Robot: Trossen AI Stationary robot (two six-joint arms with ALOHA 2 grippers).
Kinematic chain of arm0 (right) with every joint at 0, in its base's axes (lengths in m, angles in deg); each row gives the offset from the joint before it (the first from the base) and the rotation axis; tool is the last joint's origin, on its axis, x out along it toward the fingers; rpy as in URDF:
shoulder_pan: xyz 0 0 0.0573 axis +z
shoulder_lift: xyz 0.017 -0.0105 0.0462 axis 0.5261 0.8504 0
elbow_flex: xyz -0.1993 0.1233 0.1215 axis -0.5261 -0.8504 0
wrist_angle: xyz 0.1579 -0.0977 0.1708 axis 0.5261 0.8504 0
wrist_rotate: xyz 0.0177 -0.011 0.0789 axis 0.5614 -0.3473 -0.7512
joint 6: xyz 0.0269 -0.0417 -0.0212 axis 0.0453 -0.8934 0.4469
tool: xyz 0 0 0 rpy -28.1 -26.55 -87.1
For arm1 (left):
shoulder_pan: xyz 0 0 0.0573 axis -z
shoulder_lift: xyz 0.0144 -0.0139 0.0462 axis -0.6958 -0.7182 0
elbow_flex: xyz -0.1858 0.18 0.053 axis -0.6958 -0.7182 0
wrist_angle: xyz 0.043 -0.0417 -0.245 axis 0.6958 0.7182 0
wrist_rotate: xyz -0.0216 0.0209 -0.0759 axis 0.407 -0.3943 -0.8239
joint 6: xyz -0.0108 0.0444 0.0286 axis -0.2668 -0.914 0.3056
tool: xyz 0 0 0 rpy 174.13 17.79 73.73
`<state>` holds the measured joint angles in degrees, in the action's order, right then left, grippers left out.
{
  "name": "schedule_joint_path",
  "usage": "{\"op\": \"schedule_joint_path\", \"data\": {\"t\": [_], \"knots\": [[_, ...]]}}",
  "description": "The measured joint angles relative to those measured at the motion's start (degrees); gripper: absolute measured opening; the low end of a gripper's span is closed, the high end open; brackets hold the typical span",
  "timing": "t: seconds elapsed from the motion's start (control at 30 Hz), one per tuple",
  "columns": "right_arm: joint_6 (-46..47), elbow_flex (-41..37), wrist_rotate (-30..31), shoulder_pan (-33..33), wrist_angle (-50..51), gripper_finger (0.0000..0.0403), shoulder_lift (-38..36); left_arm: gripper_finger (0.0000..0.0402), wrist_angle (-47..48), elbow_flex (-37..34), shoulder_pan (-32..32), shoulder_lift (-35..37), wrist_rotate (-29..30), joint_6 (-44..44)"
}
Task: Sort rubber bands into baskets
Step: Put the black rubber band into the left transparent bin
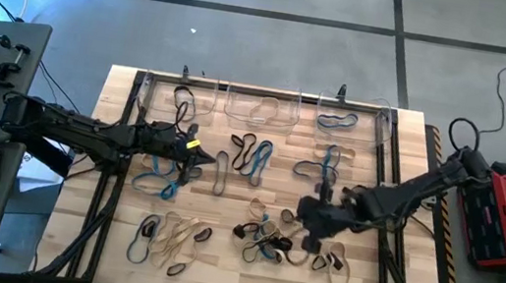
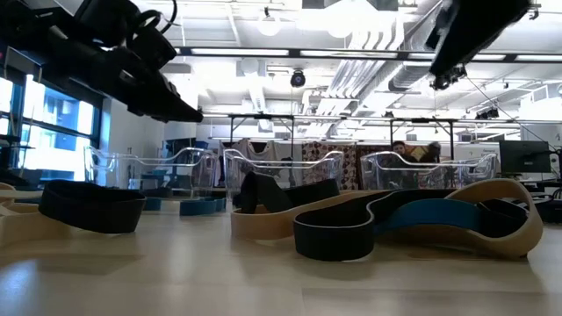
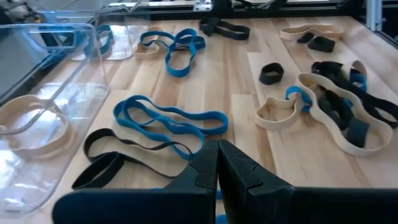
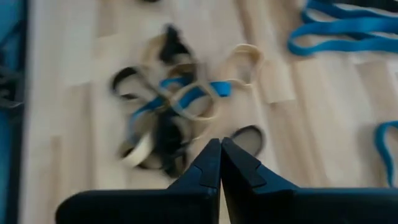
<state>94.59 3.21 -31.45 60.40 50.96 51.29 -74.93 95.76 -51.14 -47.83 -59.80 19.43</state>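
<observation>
Bands (image 1: 261,239) crowd table (image 1: 121,93) in front of baskets (image 1: 262,106)

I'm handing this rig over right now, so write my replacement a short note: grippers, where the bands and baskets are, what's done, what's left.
Left gripper: shut, empty, over the table's left-centre.
Right gripper: shut, empty, above the mixed cluster of bands.
Baskets: three in a row along the far edge.
Done: black bands in the left basket, tan in the middle, blue in the right.
Left: most bands remain scattered on the table.
</observation>
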Motion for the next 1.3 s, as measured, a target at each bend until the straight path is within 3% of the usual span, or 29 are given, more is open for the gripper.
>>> {"op": "schedule_joint_path", "data": {"t": [0.2,0.4,0.63,0.9,1.3], "knots": [[1.06,0.91,2.12,3.89,2.74,0.0021,-0.03,0.0,0.04,0.02,-0.04,-0.01,1.22,-1.5],[5.32,0.91,1.92,2.36,5.24,0.0093,-0.03,0.0,-0.84,0.02,-0.04,-0.01,1.51,-7.04],[5.47,0.91,-0.84,2.81,5.28,0.0152,-0.03,0.0,-0.92,0.04,-0.04,-0.01,1.62,-6.01],[6.98,0.93,-4.57,3.0,5.53,0.0158,1.66,0.0,-1.16,0.04,-0.04,0.01,1.64,-7.77],[7.96,0.93,-10.3,8.2,10.98,0.0158,11.64,0.0,-1.14,0.04,-0.04,-0.01,1.64,-7.81]]}}
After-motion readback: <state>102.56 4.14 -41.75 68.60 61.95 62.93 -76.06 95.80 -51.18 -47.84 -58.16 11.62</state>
